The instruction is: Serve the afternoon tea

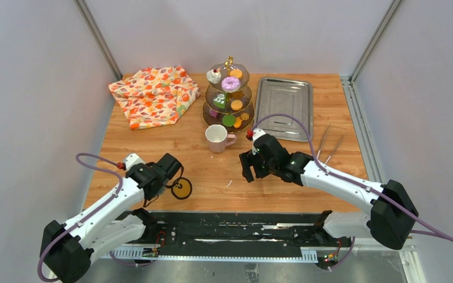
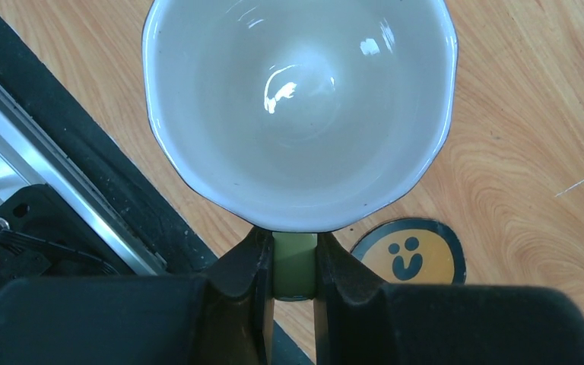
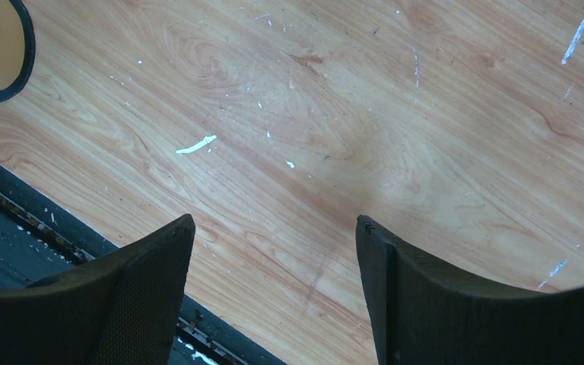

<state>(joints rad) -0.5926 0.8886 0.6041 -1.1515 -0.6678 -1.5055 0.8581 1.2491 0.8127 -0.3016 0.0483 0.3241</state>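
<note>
Left gripper (image 2: 295,245) clamps our yellow-green ceramic mug (image 2: 296,106) by its handle at the near edge of the wooden table (image 1: 153,147), beside an orange smiley disc (image 2: 407,256); a pink mug (image 1: 216,137) stands before the brown-glass three-tier stand (image 1: 229,97); our right gripper (image 3: 274,228) gapes, empty.
</note>
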